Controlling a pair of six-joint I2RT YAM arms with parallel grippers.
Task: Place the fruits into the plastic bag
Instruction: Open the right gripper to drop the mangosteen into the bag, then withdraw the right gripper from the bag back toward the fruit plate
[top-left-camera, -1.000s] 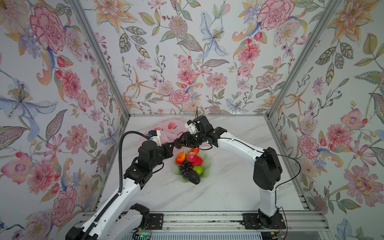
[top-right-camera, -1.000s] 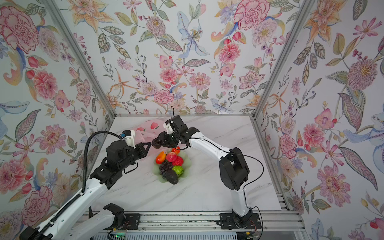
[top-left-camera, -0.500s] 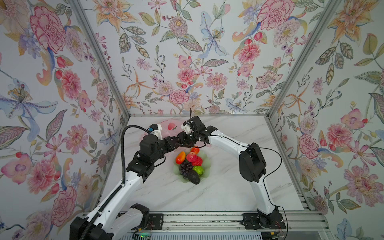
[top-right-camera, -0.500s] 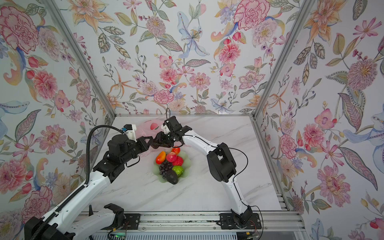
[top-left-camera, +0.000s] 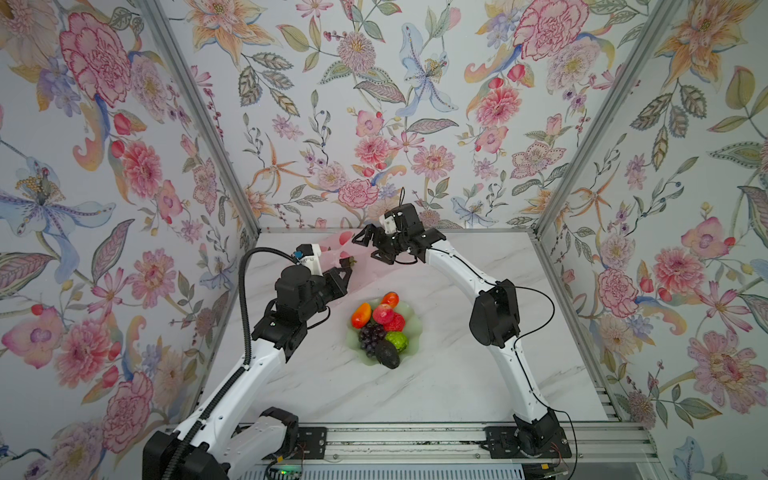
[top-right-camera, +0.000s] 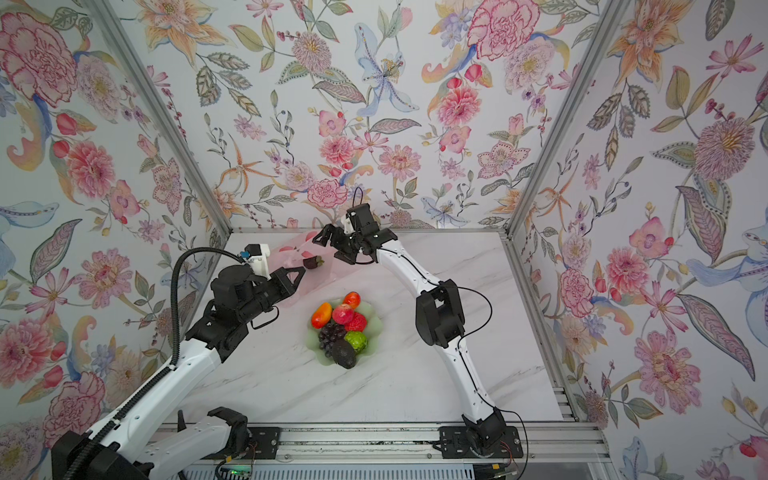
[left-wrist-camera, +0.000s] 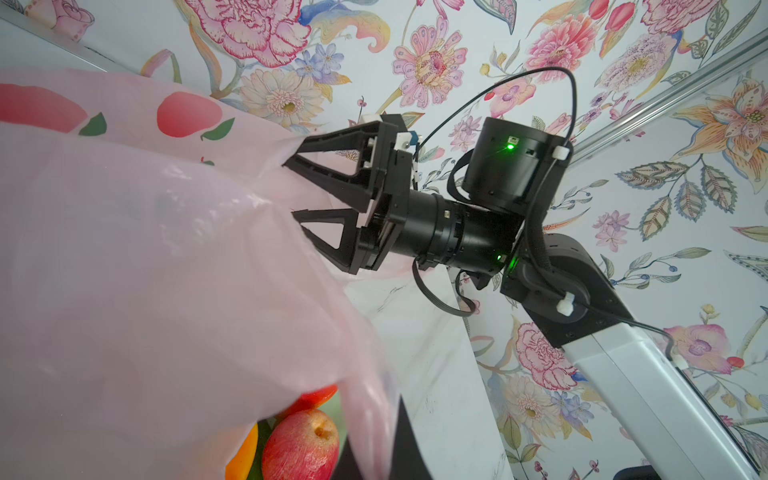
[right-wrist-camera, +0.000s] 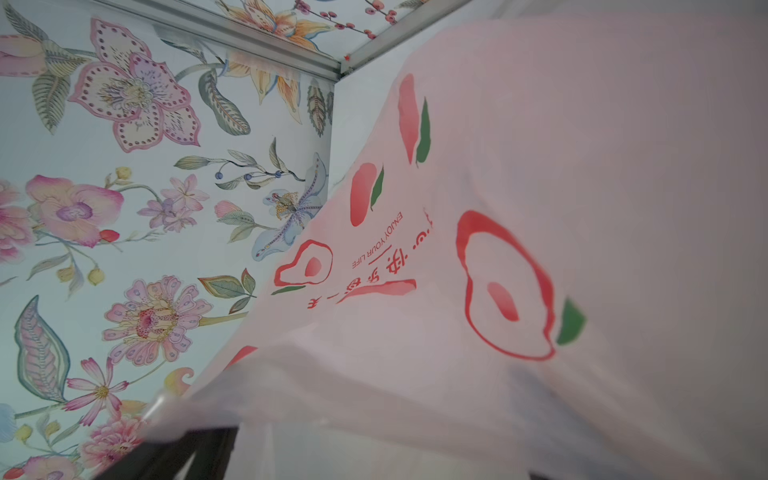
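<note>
Surface: white marble tabletop (top-left-camera: 457, 386) boxed by floral walls (top-left-camera: 374, 104).
Bag: pink plastic bag (top-left-camera: 362, 270) held up off the table, upper centre in a top view.
Loose fruit: small dark fruit (top-right-camera: 312, 262) showing against the bag's film.
Heap: mangoes (top-left-camera: 360, 315), peach (top-left-camera: 383, 313), strawberry (top-left-camera: 397, 323), grapes (top-left-camera: 371, 334), bumpy green fruit (top-left-camera: 397, 340), avocado (top-left-camera: 387, 354) piled mid-frame in pale green dish (top-left-camera: 414, 316).
Left gripper (top-right-camera: 300, 272): pinched on the bag's rim.
Right gripper (left-wrist-camera: 289, 189): jaws spread, film against its fingers (left-wrist-camera: 328, 185).

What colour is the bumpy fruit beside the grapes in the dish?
Green; the bumpy fruit shows best in a top view.
</note>
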